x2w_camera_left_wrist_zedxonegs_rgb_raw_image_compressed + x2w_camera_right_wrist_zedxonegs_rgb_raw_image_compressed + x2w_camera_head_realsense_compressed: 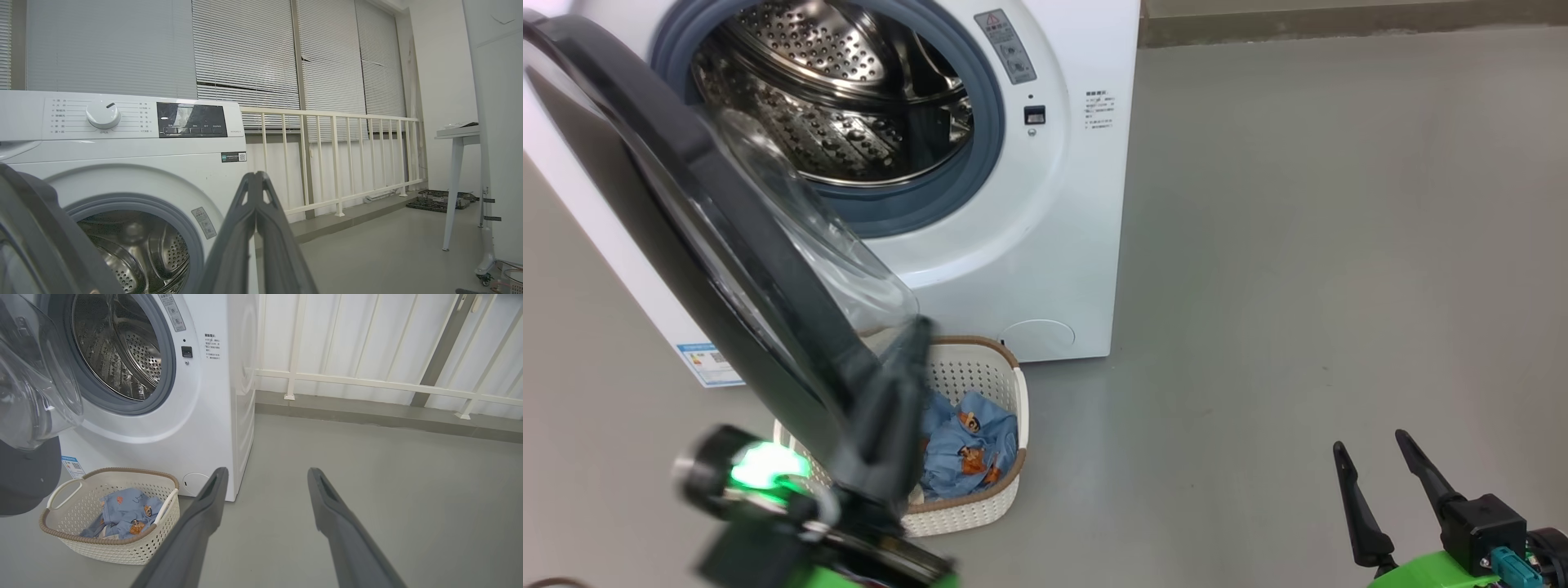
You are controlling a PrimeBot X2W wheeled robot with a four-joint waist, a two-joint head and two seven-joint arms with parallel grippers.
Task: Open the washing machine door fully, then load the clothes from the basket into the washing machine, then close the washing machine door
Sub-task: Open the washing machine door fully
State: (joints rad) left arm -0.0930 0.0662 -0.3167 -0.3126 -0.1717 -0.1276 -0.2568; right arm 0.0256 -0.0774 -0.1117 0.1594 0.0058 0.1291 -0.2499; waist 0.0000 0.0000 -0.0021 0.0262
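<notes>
The big white front-loading washing machine is standing with its round black-rimmed glass door wide open, at the left of its steel drum. In front of the machine, the small cream perforated basket is holding the light blue bear-printed clothes. The left claw is clenched on nothing, just beside the door's lower rim. The right claw is hanging released, well to the machine's right.

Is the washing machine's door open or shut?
Open. The washing machine door stands swung out, and the steel drum shows behind it.
</notes>
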